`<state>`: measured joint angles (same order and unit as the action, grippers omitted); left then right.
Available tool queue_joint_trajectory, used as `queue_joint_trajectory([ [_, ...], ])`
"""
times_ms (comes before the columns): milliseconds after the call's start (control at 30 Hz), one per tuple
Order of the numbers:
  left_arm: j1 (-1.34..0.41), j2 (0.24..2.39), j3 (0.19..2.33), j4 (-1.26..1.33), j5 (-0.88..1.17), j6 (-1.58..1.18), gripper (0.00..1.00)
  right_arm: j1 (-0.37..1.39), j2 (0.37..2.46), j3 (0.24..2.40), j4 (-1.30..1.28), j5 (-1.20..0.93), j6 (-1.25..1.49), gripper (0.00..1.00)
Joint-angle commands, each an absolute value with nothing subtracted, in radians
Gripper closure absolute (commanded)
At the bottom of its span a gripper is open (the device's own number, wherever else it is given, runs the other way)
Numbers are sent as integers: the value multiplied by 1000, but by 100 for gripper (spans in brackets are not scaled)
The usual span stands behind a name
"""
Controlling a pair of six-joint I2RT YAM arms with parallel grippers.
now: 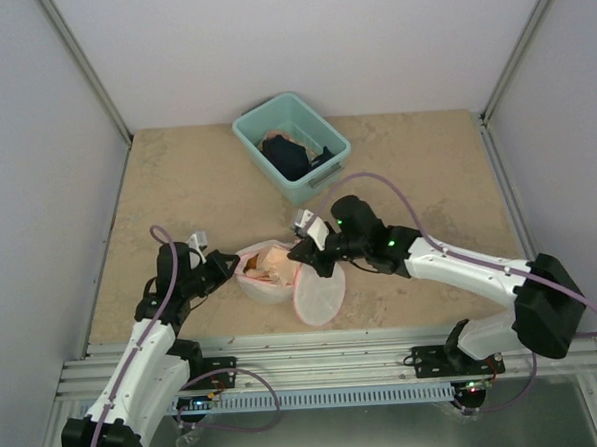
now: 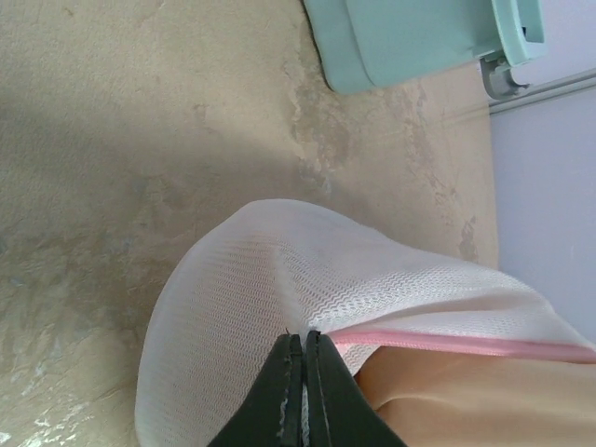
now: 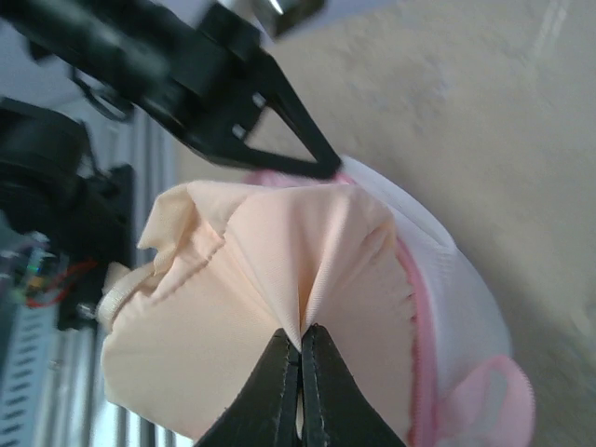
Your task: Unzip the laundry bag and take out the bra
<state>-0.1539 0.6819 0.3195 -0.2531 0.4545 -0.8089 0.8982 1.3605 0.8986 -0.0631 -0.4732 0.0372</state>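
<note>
The white mesh laundry bag (image 1: pixel 272 283) with a pink zipper band lies open at the table's front middle, its round lid (image 1: pixel 319 295) flopped to the right. A peach bra (image 1: pixel 274 263) sits in the open bag. My left gripper (image 1: pixel 231 264) is shut on the bag's mesh wall (image 2: pixel 261 289) at its left rim. My right gripper (image 1: pixel 302 251) is shut on a fold of the bra (image 3: pixel 298 270). The left gripper's fingers (image 3: pixel 298 140) show in the right wrist view, touching the bag's pink rim (image 3: pixel 414 307).
A teal plastic bin (image 1: pixel 291 145) with dark and pink clothes stands at the back middle; its corner shows in the left wrist view (image 2: pixel 419 37). The metal rail (image 1: pixel 326 362) runs along the table's near edge.
</note>
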Motion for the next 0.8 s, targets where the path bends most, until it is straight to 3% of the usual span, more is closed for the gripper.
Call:
queue_joint_trajectory([
  [0, -146, 661, 306, -200, 487, -814, 100, 867, 1335, 861, 162, -665, 133, 100],
  [100, -144, 647, 296, -168, 516, -818, 97, 845, 1366, 869, 204, -665, 184, 100],
  [200, -130, 620, 299, -120, 543, -816, 35, 829, 1409, 903, 197, -663, 220, 100],
  [267, -117, 589, 317, -74, 537, -795, 18, 815, 1429, 917, 199, -677, 248, 99],
  [400, -80, 530, 382, -13, 481, -736, 8, 803, 1418, 931, 184, -698, 262, 100],
  [533, -78, 497, 442, 69, 560, -571, 10, 800, 1399, 983, 90, -693, 244, 100],
  [633, -78, 479, 511, 24, 743, -243, 16, 800, 1387, 1027, 33, -708, 237, 99],
  [767, -79, 457, 626, -280, 869, 347, 16, 801, 1377, 1066, 6, -755, 219, 99],
])
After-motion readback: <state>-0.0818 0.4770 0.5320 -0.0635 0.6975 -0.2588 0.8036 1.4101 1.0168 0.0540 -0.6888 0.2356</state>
